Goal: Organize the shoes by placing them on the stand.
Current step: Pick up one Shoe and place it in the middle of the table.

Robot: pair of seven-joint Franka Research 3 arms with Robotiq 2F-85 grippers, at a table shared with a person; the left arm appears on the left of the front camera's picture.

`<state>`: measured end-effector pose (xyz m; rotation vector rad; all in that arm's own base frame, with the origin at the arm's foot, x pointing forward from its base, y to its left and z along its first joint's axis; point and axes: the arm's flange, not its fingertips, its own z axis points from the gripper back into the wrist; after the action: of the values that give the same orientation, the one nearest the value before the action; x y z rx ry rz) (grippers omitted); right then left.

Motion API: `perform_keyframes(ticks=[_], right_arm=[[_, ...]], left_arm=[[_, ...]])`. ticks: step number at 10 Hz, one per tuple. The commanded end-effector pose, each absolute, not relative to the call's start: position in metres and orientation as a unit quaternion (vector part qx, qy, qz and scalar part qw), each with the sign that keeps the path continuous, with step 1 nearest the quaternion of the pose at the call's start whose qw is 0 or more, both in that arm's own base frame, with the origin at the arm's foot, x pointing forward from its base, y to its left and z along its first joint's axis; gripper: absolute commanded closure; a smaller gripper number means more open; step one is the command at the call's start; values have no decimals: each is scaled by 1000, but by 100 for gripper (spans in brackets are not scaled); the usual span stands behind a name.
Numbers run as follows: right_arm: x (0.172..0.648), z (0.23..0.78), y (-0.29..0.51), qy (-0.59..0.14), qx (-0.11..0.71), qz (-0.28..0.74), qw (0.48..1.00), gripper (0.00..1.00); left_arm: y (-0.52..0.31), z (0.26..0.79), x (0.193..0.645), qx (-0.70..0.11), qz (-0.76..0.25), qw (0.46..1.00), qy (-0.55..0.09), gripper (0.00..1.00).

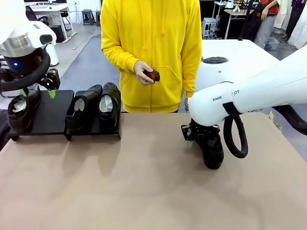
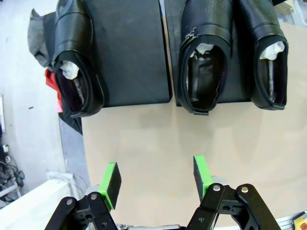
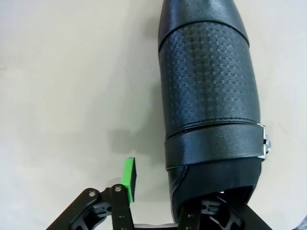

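Observation:
Three black glossy shoes stand on the low black stand (image 1: 48,115): one at its left end (image 1: 19,111) and two side by side (image 1: 81,109) (image 1: 109,104) on the right panel, white paper inside them. The fourth shoe (image 1: 212,152) lies on the tan table at the right. My right gripper (image 1: 199,139) is down over its heel opening. In the right wrist view that shoe (image 3: 208,86) has one green pad (image 3: 128,178) outside its side wall, still a gap away, and the other finger hidden inside. My left gripper (image 2: 156,179) hovers open before the stand (image 2: 129,48), holding nothing.
A person in a yellow hoodie (image 1: 153,43) stands at the far edge, holding a small reddish-brown brush (image 1: 152,75). The left panel of the stand has a bare stretch beside the lone shoe. The tan table (image 1: 144,191) is bare in the middle and front.

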<state>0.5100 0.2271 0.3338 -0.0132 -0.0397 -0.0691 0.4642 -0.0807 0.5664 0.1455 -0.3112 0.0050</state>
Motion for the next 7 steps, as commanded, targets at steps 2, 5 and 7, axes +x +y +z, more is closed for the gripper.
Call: perform_keyframes(ticks=[2,5,7], right_arm=[[510,336,226,-25,-27,-45,998,100],[505,340,219,-33,-36,-54,997,100],[493,352,226,-28,-14,-82,996,100]], left_arm=[[-80,567,464,78,6,984,-161,22],[-80,567,464,78,6,984,-161,22],[-80,567,464,78,6,984,-161,22]])
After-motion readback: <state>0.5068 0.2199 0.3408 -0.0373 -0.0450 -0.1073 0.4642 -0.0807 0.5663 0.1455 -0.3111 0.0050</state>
